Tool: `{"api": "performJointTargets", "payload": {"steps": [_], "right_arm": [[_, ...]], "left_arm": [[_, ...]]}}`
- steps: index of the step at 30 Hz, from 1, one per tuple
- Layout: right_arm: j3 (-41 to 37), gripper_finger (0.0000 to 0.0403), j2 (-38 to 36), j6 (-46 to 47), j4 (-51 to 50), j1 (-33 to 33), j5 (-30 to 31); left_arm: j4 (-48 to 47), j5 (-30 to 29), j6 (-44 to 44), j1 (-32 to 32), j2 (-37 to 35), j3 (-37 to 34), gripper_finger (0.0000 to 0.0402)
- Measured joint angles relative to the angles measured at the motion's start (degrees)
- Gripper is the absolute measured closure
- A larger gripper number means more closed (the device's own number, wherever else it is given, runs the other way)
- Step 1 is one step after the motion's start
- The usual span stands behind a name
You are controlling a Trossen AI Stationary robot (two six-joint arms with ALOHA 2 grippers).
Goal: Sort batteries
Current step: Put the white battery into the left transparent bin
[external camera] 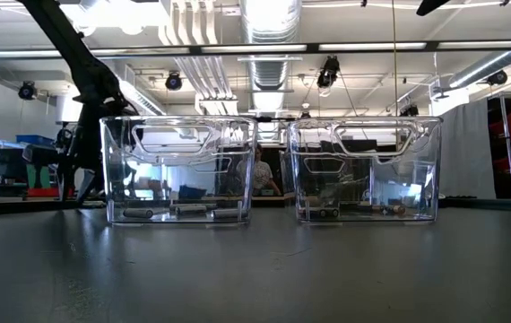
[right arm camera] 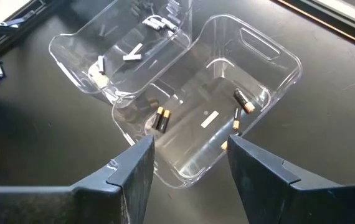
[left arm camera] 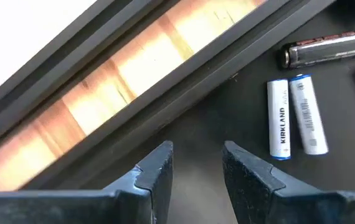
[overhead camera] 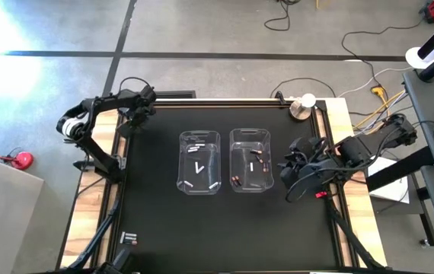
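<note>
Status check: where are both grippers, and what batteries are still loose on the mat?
Left gripper open, empty, near loose white and dark batteries. Right gripper open, empty, over right clear plastic bin holding dark copper-ended batteries. Nothing blocking.

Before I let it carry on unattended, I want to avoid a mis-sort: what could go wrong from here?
1. The loose batteries by the left gripper lie touching side by side, so its open fingers might pinch two or nudge one away.
2. One white battery lies among dark ones in the right bin; it may stay missorted.
</note>
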Motion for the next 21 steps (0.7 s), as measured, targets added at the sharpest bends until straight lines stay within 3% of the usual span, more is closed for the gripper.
{"api": "performJointTargets", "payload": {"steps": [9,14,21], "right_arm": [[0.02,0.0209,-0.01,-0.25,0.03,0.00,2.24],[0.00,0.0209,-0.01,-0.27,0.02,-0.02,3.21],[0.00,0.0209,0.01,1.49,0.20,-0.02,3.30]], "left_arm": [[3.66,3.03,-12.08,-0.78,-0.94,-0.02,0.0283],[4.89,4.03,-13.11,-2.76,-0.79,-0.09,0.0283],[8.35,-5.34,-6.41,-3.82,-1.52,2.18,0.0283]]}}
